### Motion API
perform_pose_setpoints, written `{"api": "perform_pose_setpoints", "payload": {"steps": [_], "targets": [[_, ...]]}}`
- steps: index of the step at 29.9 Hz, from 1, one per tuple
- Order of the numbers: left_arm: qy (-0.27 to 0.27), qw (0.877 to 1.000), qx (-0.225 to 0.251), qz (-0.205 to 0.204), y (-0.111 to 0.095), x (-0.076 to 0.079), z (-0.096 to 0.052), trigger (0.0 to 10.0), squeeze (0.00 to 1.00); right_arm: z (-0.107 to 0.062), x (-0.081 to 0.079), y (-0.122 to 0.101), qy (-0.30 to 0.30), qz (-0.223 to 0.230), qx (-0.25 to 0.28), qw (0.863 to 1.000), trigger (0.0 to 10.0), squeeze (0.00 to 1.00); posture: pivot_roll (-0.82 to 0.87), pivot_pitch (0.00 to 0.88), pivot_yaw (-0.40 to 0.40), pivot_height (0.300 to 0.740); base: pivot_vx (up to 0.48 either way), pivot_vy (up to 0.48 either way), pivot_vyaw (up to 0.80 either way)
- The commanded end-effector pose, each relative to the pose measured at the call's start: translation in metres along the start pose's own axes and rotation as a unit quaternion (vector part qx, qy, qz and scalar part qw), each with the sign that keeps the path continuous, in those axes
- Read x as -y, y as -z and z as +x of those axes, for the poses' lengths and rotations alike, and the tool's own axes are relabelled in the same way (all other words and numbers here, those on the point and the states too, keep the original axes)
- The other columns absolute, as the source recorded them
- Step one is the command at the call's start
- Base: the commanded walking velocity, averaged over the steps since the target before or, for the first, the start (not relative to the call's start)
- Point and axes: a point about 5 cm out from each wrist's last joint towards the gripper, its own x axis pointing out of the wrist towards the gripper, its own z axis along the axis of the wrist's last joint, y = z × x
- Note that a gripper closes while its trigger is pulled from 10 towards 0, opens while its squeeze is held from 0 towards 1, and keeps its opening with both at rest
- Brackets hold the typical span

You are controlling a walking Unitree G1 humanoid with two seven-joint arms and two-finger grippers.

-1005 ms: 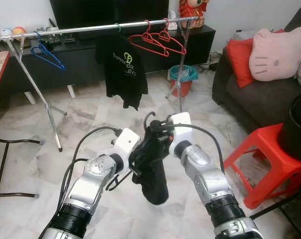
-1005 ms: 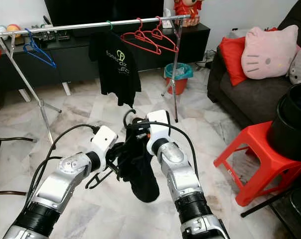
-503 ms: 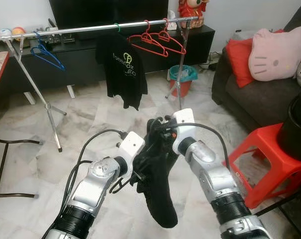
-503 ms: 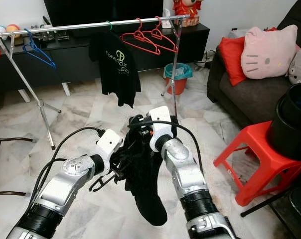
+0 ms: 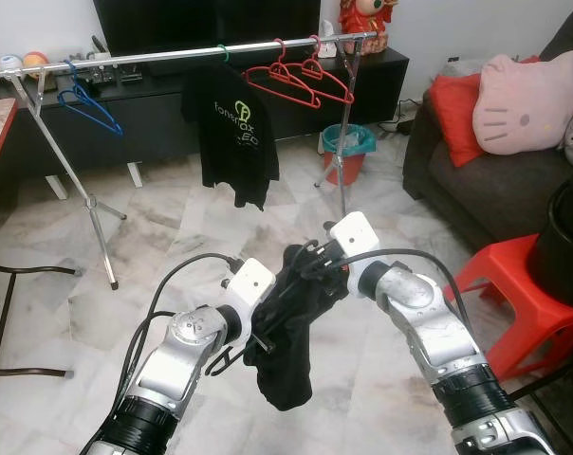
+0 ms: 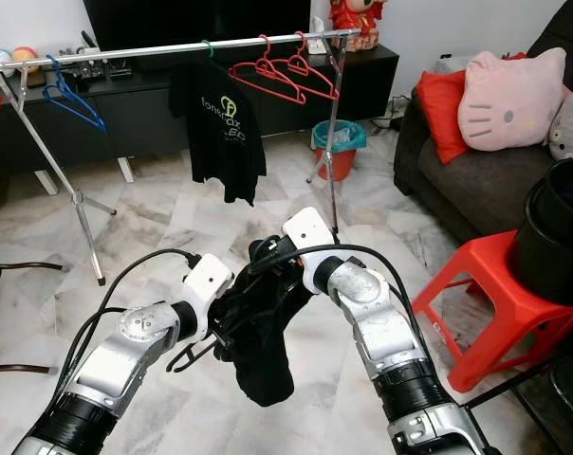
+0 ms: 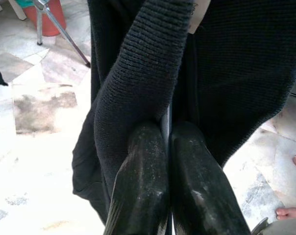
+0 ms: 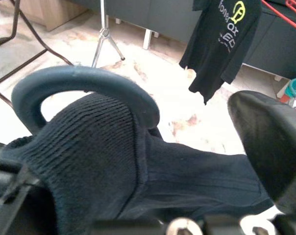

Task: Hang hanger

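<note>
Ribbed knit garment (image 7: 153, 73), matt

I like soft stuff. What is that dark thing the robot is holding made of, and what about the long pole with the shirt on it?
The dark garment looks like ribbed knit, maybe wool. The rail looks like shiny metal.

The sweater (image 5: 288, 327) is black ribbed knit on a dark blue hanger (image 8: 84, 83). The stool (image 5: 514, 303) is red.
</note>
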Motion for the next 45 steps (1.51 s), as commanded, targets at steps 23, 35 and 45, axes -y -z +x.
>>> {"api": "perform_pose_setpoints", "payload": {"steps": [23, 35, 45], "targets": [[-0.021, 0.998, 0.048, 0.025, -0.022, -0.006, 0.001, 10.0, 0.00, -0.010, 0.035, 0.024, 0.137, 0.020, -0.065, 0.988, 10.0, 0.00, 0.03, 0.000, -0.011, 0.740, 0.000, 0.000, 0.00], [-0.033, 0.996, 0.089, 0.005, -0.034, -0.008, 0.000, 10.0, 0.00, 0.004, 0.019, 0.016, 0.161, 0.110, 0.012, 0.981, 10.0, 0.00, 0.04, 0.000, -0.018, 0.740, 0.000, 0.000, 0.00], [-0.047, 0.995, 0.092, -0.001, -0.032, -0.012, 0.000, 10.0, 0.00, -0.003, -0.001, 0.021, 0.040, 0.060, -0.006, 0.997, 10.0, 0.00, 0.03, 0.000, -0.021, 0.740, 0.000, 0.000, 0.00]]}}
